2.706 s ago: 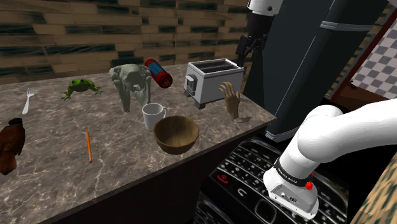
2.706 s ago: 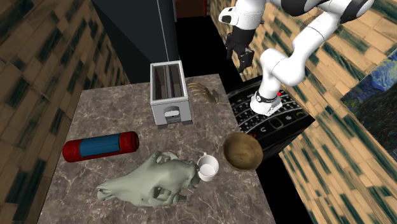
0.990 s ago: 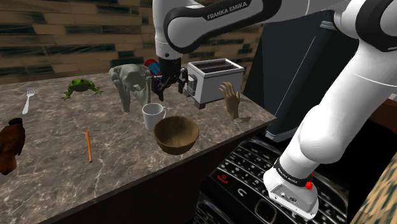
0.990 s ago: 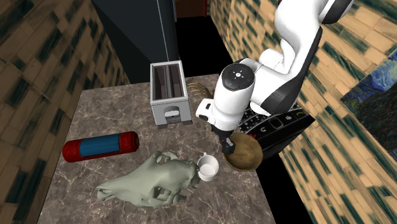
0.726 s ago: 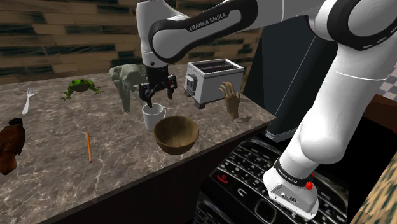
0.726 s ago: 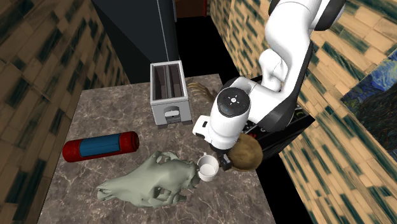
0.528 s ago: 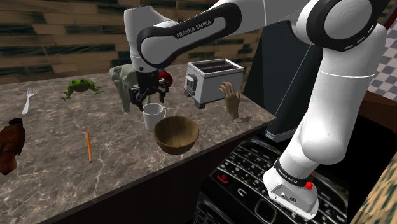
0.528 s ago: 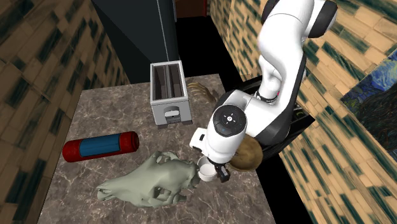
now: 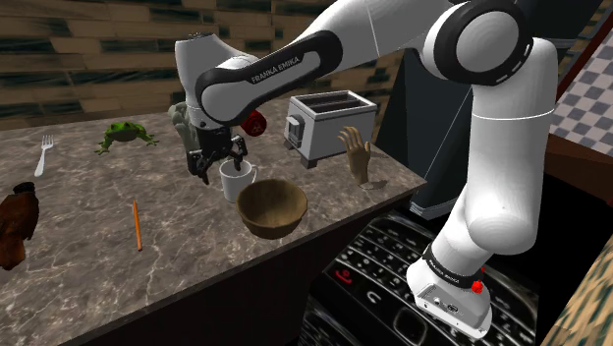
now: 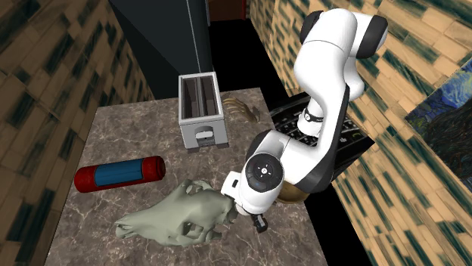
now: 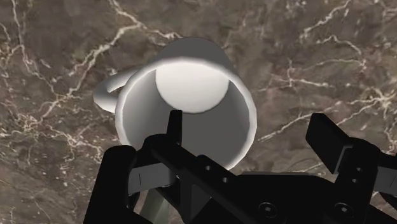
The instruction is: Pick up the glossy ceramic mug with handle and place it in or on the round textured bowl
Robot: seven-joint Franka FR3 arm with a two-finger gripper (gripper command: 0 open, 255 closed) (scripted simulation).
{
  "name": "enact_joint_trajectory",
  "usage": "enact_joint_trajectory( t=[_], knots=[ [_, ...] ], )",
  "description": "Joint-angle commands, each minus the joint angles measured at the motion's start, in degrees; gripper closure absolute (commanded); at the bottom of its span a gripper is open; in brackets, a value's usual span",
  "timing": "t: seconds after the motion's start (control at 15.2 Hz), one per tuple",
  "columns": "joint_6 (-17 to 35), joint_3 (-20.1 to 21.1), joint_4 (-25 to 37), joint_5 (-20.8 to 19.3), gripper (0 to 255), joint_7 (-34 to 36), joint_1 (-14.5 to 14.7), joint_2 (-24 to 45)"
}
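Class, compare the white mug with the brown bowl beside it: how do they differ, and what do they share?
The mug is white, the bowl brown. The mug is narrow with a handle; the bowl is wider and has none. Both stand upright, side by side on the marbled table.

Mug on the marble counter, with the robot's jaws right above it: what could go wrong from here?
1. The open jaws stand over one side of the white mug, one above its opening, one outside. Coming down slightly off, one might strike the rim and tip it.
2. The grey-green skull sits close beside the mug and could get bumped.
3. The brown bowl lies near the edge of the counter; a clumsy drop might nudge it off.
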Motion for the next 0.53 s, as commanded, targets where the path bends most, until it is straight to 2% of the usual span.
enact_joint_trajectory(
  t=[0.0, 0.46],
  knots=[
    [1.2, -0.1, -0.9, -0.2, 0, 0.2, 0.0, 0.5],
    [2.3, -0.1, -1.4, -0.5, 0, 0.4, -0.1, 1.0]
  ],
)
